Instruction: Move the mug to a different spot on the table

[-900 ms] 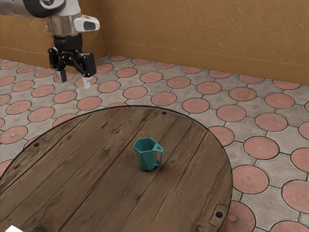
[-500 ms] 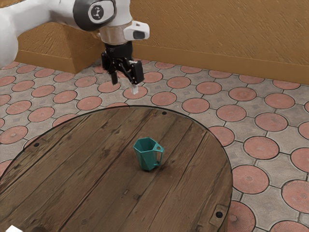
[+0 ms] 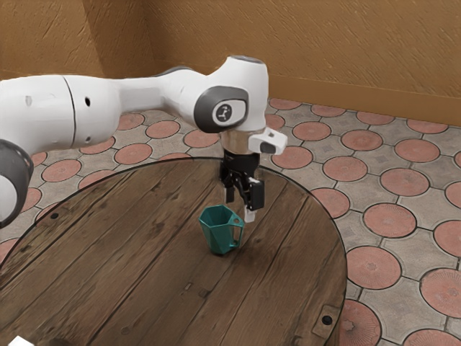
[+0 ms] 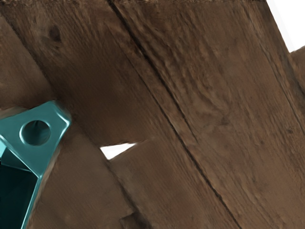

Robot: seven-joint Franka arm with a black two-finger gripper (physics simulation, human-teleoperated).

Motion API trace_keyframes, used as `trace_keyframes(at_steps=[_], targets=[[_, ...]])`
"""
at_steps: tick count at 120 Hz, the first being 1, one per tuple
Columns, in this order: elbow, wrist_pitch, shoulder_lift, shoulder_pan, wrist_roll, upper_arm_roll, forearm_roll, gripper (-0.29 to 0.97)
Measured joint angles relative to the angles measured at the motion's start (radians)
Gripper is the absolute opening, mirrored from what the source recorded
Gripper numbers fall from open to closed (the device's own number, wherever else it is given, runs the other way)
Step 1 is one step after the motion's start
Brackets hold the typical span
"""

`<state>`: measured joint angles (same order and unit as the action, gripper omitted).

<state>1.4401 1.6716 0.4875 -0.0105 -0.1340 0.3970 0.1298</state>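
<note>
Seen from the side: a round table (image 3: 130, 288) of dark weathered planks, set on a floor of red circular tiles (image 3: 389, 216) with an ochre wall (image 3: 346, 36) behind; near the table's middle, a little toward the exterior view's right, a teal mug (image 3: 218, 232), faceted, upright, open at the top, with a handle (image 3: 240, 229) on the side facing the exterior view's right; reaching in from the exterior view's left, a white arm (image 3: 108, 108) bent down over the table; at its end, pointing downward, a black gripper (image 3: 240, 206) with fingers spread apart, nothing between them, touching nothing; poised just above the mug on its far, right side, roughly over the handle, with one white fingertip (image 3: 250, 213) near the rim.

From the hand's camera, looking down: broad brown boards (image 4: 200, 95) running diagonally; under the hand, the mug's handle from above as a teal wedge with a round hole, beside a slice of the mug's dark inside; near the handle, a small white fingertip over the wood.
</note>
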Motion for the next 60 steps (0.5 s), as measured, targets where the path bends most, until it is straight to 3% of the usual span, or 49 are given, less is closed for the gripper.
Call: trace_keyframes(at_steps=[20, 36, 60], targets=[[0.049, 0.170, 0.031, 0.001, -0.209, -0.002, 0.046, 0.68], [0.054, 0.304, 0.044, 0.008, -0.363, -0.005, 0.127, 0.68], [0.170, 0.399, 0.010, 0.007, -0.573, 0.001, 0.178, 0.68]])
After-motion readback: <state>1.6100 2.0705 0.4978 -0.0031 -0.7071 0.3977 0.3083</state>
